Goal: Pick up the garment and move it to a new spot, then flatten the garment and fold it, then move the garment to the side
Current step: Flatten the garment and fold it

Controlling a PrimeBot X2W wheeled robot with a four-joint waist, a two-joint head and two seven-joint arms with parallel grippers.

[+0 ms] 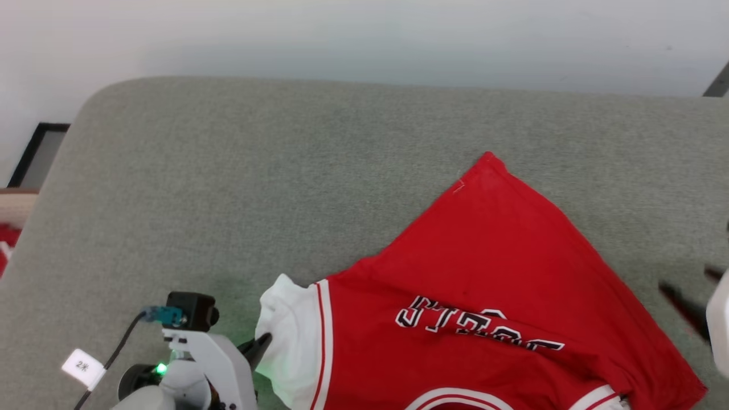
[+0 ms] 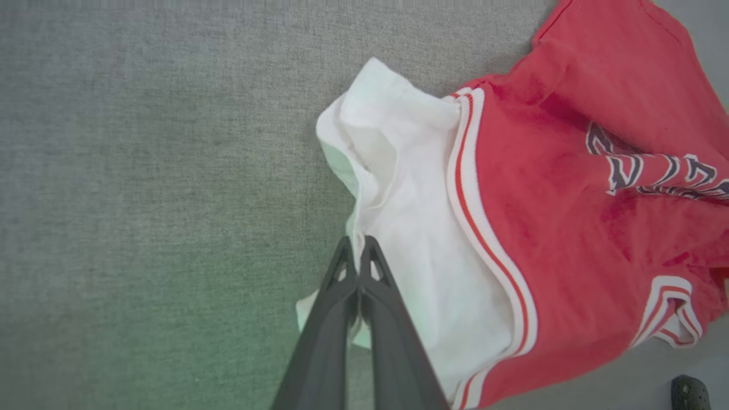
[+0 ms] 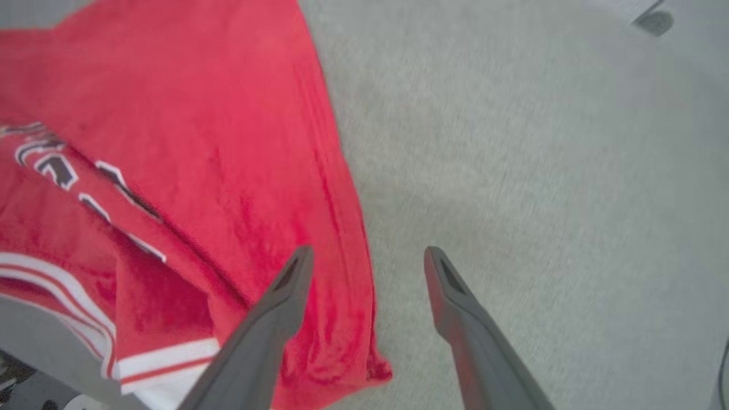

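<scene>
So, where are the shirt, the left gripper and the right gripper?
shirt (image 1: pixel 501 256), head view, red body above the lettering.
left gripper (image 2: pixel 357 246), left wrist view, between its shut fingertips, at the white sleeve.
right gripper (image 3: pixel 369 257), right wrist view, between its open fingertips.

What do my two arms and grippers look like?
Both the left gripper and right gripper have long, tapering dark grey fingers with cut-out tips. The left wrist is glossy white, topped by a black camera with a teal plug, black cable and white tag; a green light glows beneath.

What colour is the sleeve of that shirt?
The sleeve is white, edged with red-and-white stripes; the left wrist view shows it best.
</scene>
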